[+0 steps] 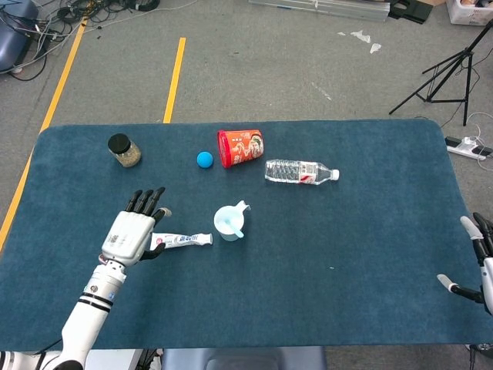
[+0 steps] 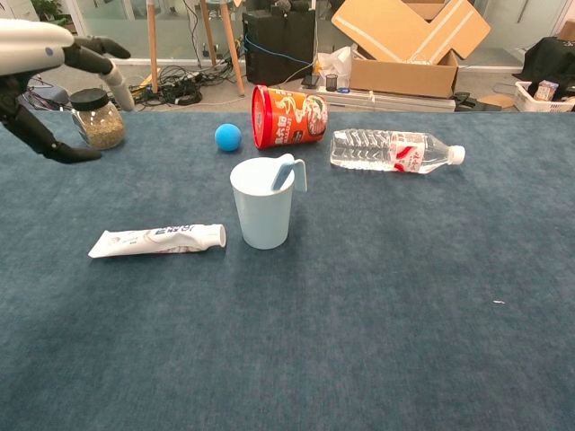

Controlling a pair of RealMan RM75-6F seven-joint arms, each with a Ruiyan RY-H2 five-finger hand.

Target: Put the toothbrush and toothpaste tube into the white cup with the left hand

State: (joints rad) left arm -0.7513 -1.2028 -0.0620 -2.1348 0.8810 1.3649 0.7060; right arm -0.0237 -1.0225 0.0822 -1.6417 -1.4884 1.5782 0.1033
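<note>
The white cup (image 1: 229,223) (image 2: 262,205) stands upright near the middle of the table. A light blue toothbrush (image 2: 282,171) (image 1: 237,228) stands inside it, leaning against the right side of the rim. The white toothpaste tube (image 1: 182,240) (image 2: 157,241) lies flat just left of the cup, cap towards it. My left hand (image 1: 132,233) (image 2: 54,85) hovers over the tube's far left end, fingers spread and holding nothing. At the table's right edge my right hand (image 1: 477,262) hovers with fingers apart and empty.
A red snack cup (image 1: 240,147) (image 2: 289,116) lies on its side behind the white cup, with a blue ball (image 1: 204,159) (image 2: 228,137) to its left and a water bottle (image 1: 300,171) (image 2: 393,150) to its right. A lidded jar (image 1: 123,150) (image 2: 97,118) stands at the back left.
</note>
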